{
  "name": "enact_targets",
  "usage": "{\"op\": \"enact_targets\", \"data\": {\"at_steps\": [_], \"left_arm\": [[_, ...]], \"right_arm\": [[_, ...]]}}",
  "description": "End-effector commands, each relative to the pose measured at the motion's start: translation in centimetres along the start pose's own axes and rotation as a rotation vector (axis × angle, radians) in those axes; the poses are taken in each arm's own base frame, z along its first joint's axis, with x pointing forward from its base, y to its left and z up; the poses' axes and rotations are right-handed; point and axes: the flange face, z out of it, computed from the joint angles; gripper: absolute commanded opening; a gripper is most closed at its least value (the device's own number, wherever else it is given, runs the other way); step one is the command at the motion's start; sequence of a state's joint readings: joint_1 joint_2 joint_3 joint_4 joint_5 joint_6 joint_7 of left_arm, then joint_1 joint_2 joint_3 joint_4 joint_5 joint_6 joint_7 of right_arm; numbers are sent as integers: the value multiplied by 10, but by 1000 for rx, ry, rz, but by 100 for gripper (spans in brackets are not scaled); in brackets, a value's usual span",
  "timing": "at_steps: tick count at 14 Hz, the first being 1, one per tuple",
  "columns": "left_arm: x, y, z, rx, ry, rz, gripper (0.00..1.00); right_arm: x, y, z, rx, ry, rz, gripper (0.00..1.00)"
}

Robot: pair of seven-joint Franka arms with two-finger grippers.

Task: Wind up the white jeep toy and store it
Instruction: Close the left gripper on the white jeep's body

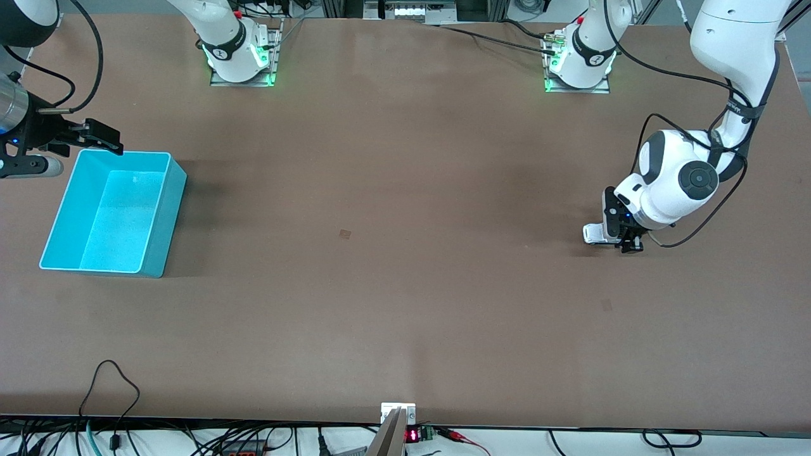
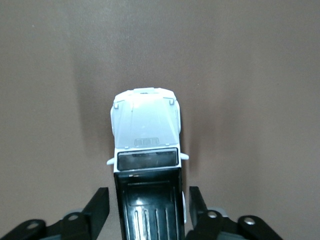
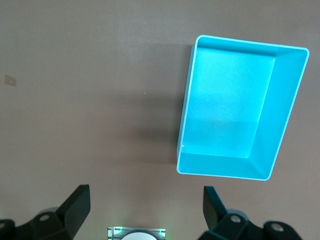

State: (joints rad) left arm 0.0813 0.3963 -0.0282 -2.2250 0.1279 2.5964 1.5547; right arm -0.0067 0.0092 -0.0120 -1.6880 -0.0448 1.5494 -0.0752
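Asking: Where is the white jeep toy (image 1: 594, 233) (image 2: 145, 135)?

Answering: On the table (image 1: 405, 266), wheels down, well toward the left arm's end. Nose points toward the right arm's end.

Asking: Your left gripper (image 1: 624, 242) (image 2: 149, 207)?

Answering: Low at the jeep's rear. My fingers (image 2: 100, 206) stand on either side of the black roof, still mostly open. A thin strip of table shows on each side, so no grip that I can see.

Asking: And the right gripper (image 1: 104, 139) (image 3: 145, 210)?

Answering: It waits up in the air at the right arm's end, fingers wide, holding nothing. It hangs over the table just beside the far rim of the turquoise bin (image 1: 166, 215) (image 3: 186, 115).

Asking: Bin to jeep?

Answering: Well apart, at the two ends of the table.
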Motion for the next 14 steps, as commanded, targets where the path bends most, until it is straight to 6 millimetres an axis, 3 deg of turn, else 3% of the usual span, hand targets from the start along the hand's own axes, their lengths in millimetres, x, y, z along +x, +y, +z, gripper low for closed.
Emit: {"op": "enact_targets", "data": {"at_steps": [1, 6, 10, 14], "left_arm": [[-2, 0, -2, 8, -9, 26, 61], [4, 0, -2, 8, -5, 36, 47], [4, -1, -2, 8, -5, 38, 47], [4, -1, -2, 8, -4, 23, 36]], "right_arm": [[-1, -2, 0, -7, 3, 1, 100], [-1, -2, -1, -7, 8, 1, 100], [-1, -3, -1, -6, 8, 0, 100], [-1, -3, -1, -6, 8, 0, 100]]}}
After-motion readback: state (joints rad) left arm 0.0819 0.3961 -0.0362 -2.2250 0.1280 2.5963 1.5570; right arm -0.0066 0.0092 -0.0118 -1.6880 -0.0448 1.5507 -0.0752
